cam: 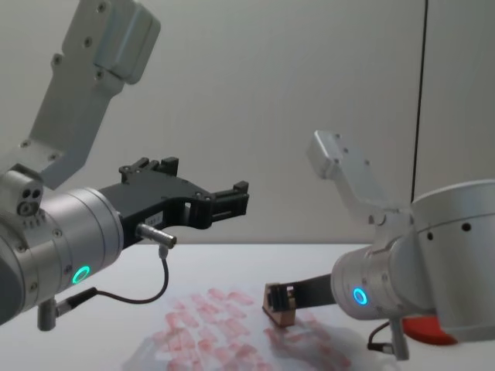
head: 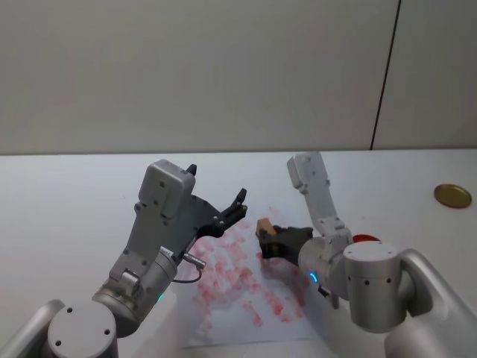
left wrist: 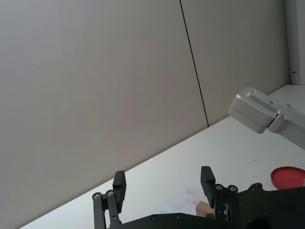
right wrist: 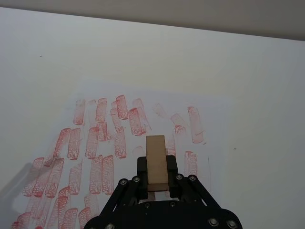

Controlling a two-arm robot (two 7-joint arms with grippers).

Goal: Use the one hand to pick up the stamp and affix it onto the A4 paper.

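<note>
The right gripper (right wrist: 156,177) is closed narrowly on the stamp (right wrist: 156,160), which stands out past its fingertips with its long body pointing forward. Directly under the block lies the A4 paper (right wrist: 95,119), crowded with pale red prints; the chest view puts the block very low over the sheet, though whether it touches I cannot tell. This looks like the pressing step: stamp picked up, print not yet confirmed. The next move likely calls for a straight push down with the face flat to the sheet, then a clean lift. Bare paper lies ahead of the fingertips and to their outer side. The red ink pad (head: 365,239) sits on the table (head: 59,194) behind the gripper, beside its wrist. Across the sheet the left gripper (head: 232,210) hovers raised with fingers spread wide, holding nothing; it is near but not in the path. Far off to the outer side rests a gold disc (head: 452,195).
</note>
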